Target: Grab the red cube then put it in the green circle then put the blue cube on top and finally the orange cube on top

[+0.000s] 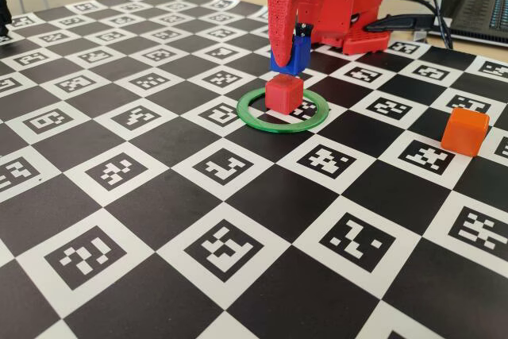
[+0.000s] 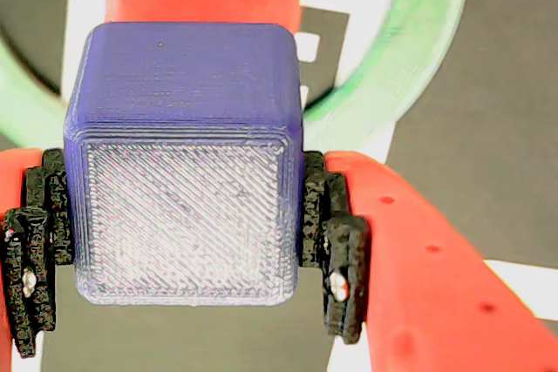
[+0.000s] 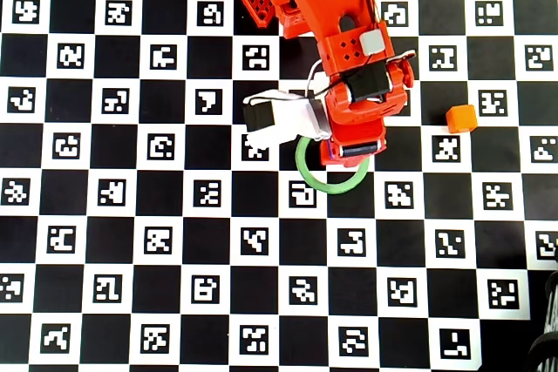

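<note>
The bench (image 1: 159, 220) is mostly covered by a black-and-white checkerboard printed with square marker codes. Above its far middle stands the red robot arm (image 3: 336, 50), reaching down over the green circle (image 1: 254, 115), which lies flat on the board. The gripper (image 2: 183, 241) is closed on the blue cube (image 2: 187, 180): in the wrist view its black padded fingers (image 2: 344, 267) press against the cube's two opposite sides, so the cube fills the gap between them. In the fixed view the blue cube (image 1: 290, 55) hangs just above the red cube (image 1: 283, 94), which sits inside the green circle toward its far side; whether the two cubes touch is hard to tell from that angle, though a thin gap seems to show. In the overhead view the arm hides both of these cubes and covers the upper part of the ring (image 3: 318, 182). The orange cube (image 1: 465, 132) rests alone on the board, well apart from the ring, to its right in the fixed view and likewise to the right in the overhead view (image 3: 461, 118).
</note>
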